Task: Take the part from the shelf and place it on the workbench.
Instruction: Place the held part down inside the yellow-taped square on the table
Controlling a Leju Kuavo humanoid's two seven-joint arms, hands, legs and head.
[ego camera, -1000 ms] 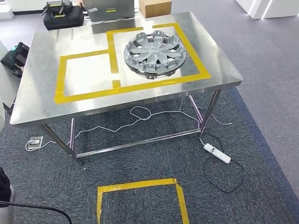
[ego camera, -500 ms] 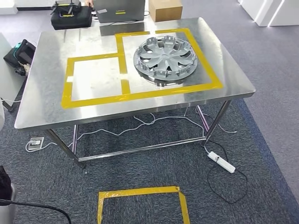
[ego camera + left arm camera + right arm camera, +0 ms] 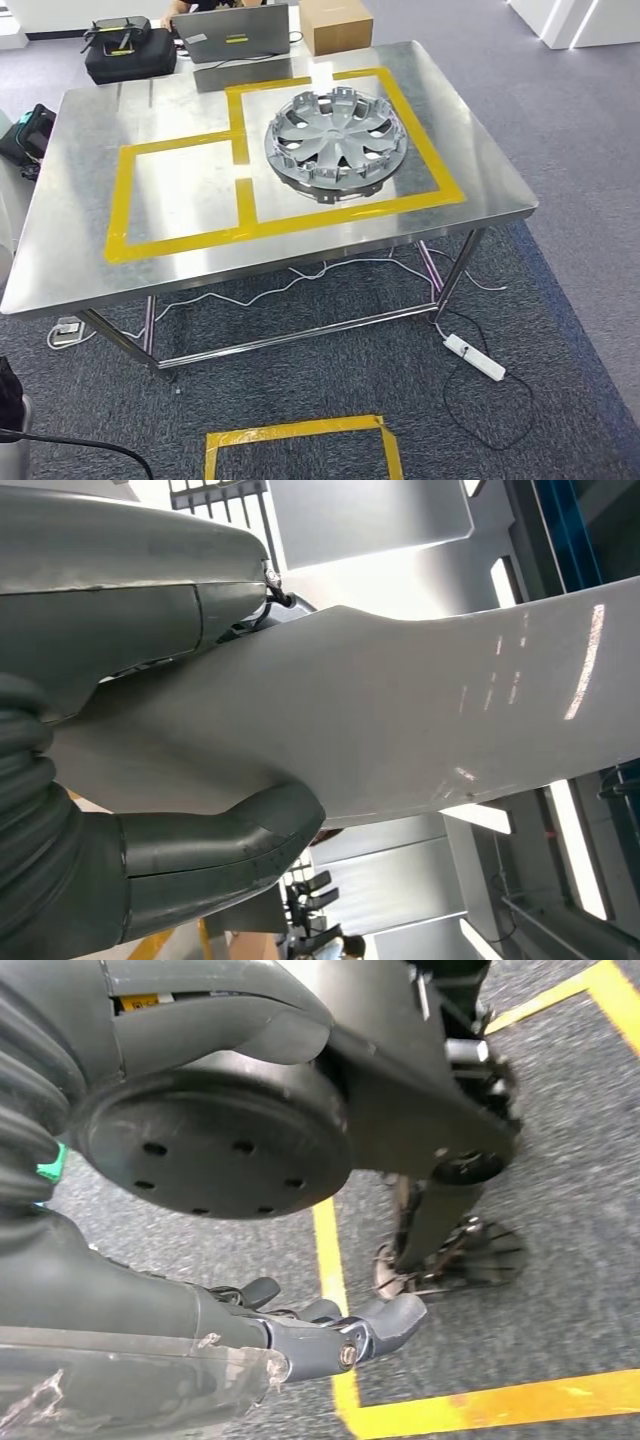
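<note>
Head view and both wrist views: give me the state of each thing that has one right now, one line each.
Wheel cover: lying flat on the workbench, inside the right taped rectangle.
Workbench: standing; left taped rectangle bare.
Laptop: lid open, at the far edge.
Cardboard box: closed.
Black bag: zipped shut, lying flat.
Power strip: on the carpet, cable attached.
Left hand: holds a white part.
Right hand: holds nothing, fingers apart.

Glossy brushed-metal workbench (image 3: 75,260), matt grey plastic part (image 3: 336,143), rough dark carpet (image 3: 317,375), brown cardboard box (image 3: 334,24).
</note>
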